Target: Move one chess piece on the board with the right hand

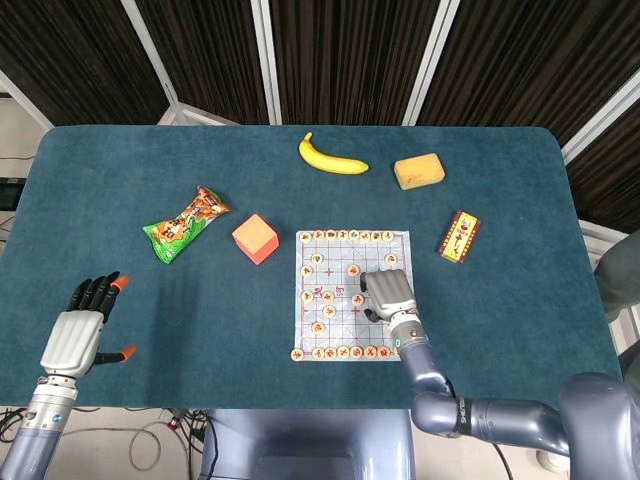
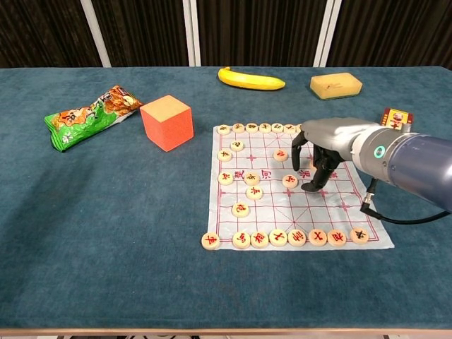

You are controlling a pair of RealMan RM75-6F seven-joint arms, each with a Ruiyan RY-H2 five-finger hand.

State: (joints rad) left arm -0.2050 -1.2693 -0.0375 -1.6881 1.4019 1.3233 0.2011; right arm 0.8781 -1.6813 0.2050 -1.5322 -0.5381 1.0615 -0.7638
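Observation:
A paper chess board (image 2: 339, 206) lies at the table's front middle, also seen from the head (image 1: 345, 322). Round wooden pieces line its near and far rows, and several stand scattered on its left half. My right hand (image 2: 319, 150) hangs over the board's right half with its fingers arched down and apart. One piece (image 2: 289, 181) lies just left of the thumb tip, below the other fingers; I see no piece in the hand. From above, the right hand (image 1: 390, 294) covers the squares beneath it. My left hand (image 1: 78, 328) hovers at the front left, fingers spread, holding nothing.
Along the far side lie a banana (image 1: 333, 158) and a yellow sponge (image 1: 419, 170). An orange cube (image 1: 255, 238) and a snack bag (image 1: 186, 224) sit left of the board. A small patterned box (image 1: 459, 237) lies right of it.

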